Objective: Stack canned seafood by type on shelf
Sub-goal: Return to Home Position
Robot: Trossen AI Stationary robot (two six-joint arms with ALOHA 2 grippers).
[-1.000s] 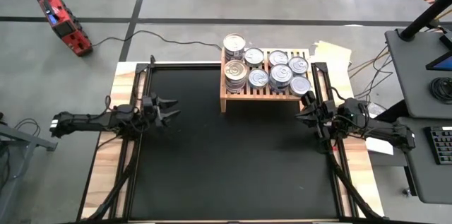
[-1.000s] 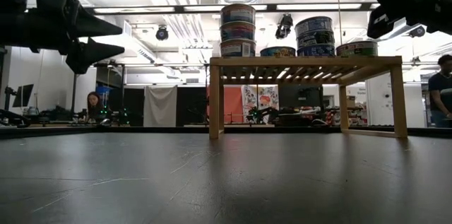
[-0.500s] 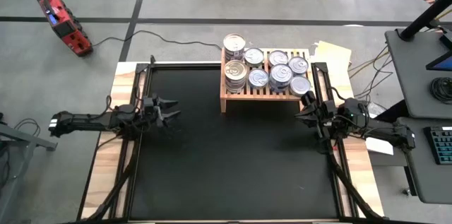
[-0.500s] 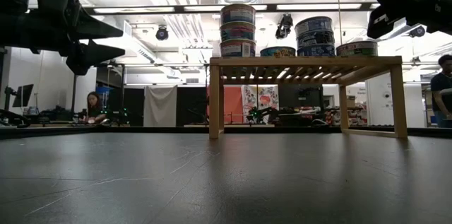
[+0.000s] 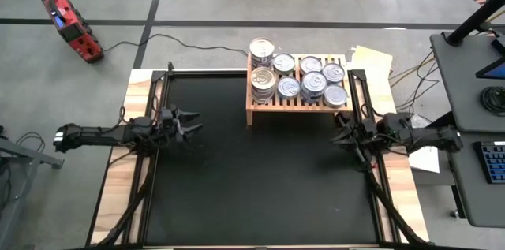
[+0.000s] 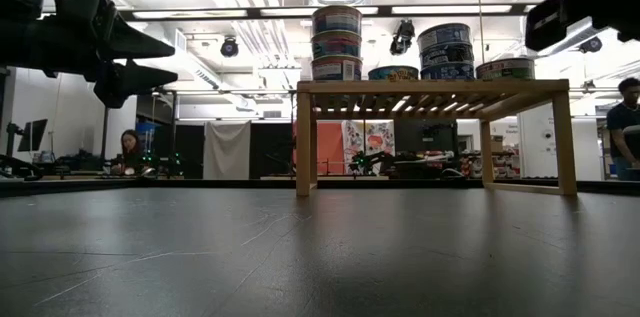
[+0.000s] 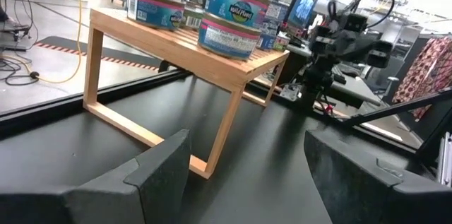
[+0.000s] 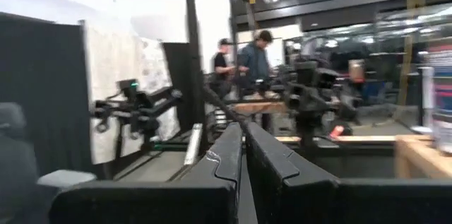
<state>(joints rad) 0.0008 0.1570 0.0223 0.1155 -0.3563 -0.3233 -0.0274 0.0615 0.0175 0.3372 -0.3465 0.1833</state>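
Our left arm is stretched out flat across the middle left of the high view. The left gripper points toward frame centre with its fingers spread wide, and there's a big gap between them in the wrist shot. Our right arm comes in from the middle right. The right gripper points left, fingers pressed tight together and holding nothing. In the low view, both sit up in the top corners.

tins on shelf, at mat's rear — right
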